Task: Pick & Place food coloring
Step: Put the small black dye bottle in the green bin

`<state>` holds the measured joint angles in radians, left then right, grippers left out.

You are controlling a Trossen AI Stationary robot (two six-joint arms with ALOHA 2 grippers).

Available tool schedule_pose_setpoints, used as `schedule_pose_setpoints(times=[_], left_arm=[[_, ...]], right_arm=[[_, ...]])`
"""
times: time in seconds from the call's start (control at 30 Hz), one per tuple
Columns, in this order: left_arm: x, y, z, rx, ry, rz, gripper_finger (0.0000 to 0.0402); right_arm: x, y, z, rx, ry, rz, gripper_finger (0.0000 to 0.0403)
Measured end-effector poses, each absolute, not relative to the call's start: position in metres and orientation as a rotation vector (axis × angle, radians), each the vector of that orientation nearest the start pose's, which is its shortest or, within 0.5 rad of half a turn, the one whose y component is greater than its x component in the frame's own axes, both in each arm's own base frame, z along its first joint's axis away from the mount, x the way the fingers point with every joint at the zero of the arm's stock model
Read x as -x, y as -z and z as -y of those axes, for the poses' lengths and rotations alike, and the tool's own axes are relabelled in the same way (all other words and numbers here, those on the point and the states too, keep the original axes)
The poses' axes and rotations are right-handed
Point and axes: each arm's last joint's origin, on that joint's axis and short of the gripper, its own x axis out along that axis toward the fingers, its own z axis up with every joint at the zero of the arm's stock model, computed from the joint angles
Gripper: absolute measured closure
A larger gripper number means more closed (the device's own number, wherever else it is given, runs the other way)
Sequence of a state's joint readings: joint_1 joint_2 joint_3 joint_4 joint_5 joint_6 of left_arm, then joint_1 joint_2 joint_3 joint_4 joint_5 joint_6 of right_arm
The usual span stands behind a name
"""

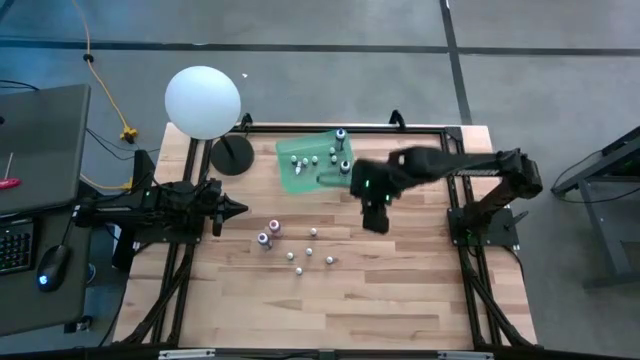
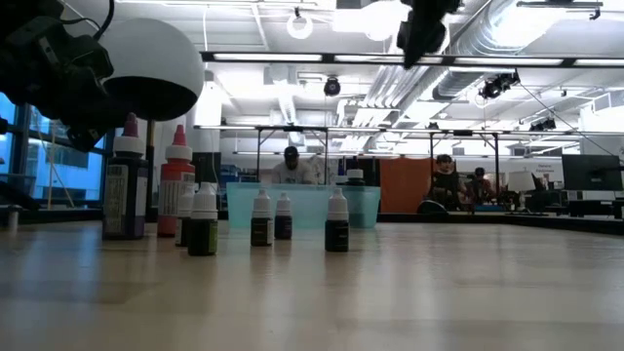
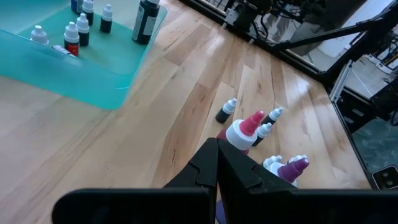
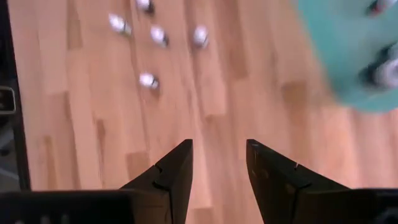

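Note:
Several small food coloring bottles [image 1: 298, 250] stand upright on the wooden table, among them two larger ones with a red tip [image 3: 245, 127] and a purple tip [image 3: 292, 168]. Several more bottles stand in a green tray [image 1: 315, 165] toward the far edge. My right gripper [image 1: 376, 220] hangs open above the table, to the right of the tray's near corner, with nothing between its fingers [image 4: 177, 168]. My left gripper [image 1: 240, 209] waits at the table's left side, shut and empty [image 3: 217, 155], pointing toward the loose bottles.
A big white globe [image 1: 203, 100] on a black round base [image 1: 232, 155] stands at the far left corner, beside the tray. A black frame runs along the table's edges. Bare wood lies along the near edge [image 1: 330, 310].

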<state>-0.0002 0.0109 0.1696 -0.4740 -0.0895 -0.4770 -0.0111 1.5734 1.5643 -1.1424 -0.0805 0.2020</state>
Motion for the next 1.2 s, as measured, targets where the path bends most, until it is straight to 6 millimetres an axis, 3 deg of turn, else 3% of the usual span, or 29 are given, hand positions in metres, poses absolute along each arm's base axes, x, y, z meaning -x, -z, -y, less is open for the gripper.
schedule_pose_setpoints(times=[0.17, 0.33, 0.57, 0.73, 0.93, 1.2], left_arm=[[-0.08, -0.174, -0.003, 0.459, -0.162, -0.288, 0.0401], [-0.08, -0.174, -0.003, 0.459, -0.162, -0.288, 0.0401], [-0.08, -0.174, -0.003, 0.459, -0.161, -0.288, 0.0401], [-0.08, -0.174, -0.003, 0.459, -0.162, -0.288, 0.0401], [-0.08, -0.174, -0.003, 0.459, -0.162, -0.288, 0.0401], [-0.08, -0.174, -0.003, 0.459, -0.162, -0.288, 0.0401]], right_arm=[[-0.312, -0.286, -0.032, -0.275, 0.03, -1.15, 0.0263], [-0.316, -0.239, -0.062, -0.283, -0.01, -1.01, 0.0263], [-0.306, -0.191, -0.08, -0.234, -0.018, -0.828, 0.0263], [-0.298, -0.172, -0.081, -0.262, -0.044, -0.733, 0.0259], [-0.291, -0.158, -0.079, -0.268, -0.061, -0.684, 0.0227], [-0.298, -0.138, -0.081, -0.156, -0.12, -0.677, 0.0205]])
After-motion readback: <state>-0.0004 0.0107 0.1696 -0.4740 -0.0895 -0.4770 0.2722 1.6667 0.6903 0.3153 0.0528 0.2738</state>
